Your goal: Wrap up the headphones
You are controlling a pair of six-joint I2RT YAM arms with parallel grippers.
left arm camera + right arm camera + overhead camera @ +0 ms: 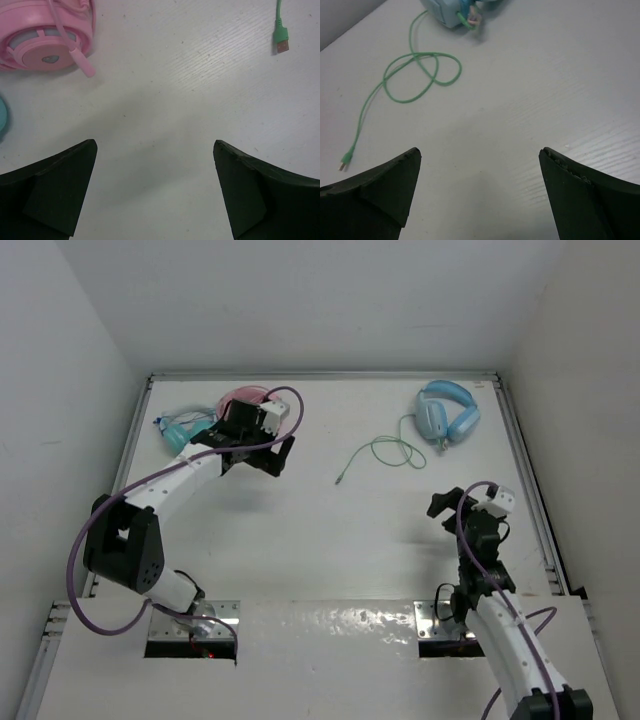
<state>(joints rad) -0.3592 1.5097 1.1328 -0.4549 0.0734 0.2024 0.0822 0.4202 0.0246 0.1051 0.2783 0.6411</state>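
Left arm (172,480) hides most of the pink headphones (243,394) and part of the teal pair (178,431) from above; the right wrist view's top edge crops the blue headphones (446,14) to one earcup corner

1. The white table (330,540) carried three pairs of headphones, all near its far edge.
2. The light blue headphones (447,412) lay in the far right part.
3. Their thin green cable (385,452) ran to the left in a loose loop, and its plug (281,37) lay flat on the bare surface.
4. The pink headphones (240,396) and the teal headphones (178,430) lay in the far left part, near each other.
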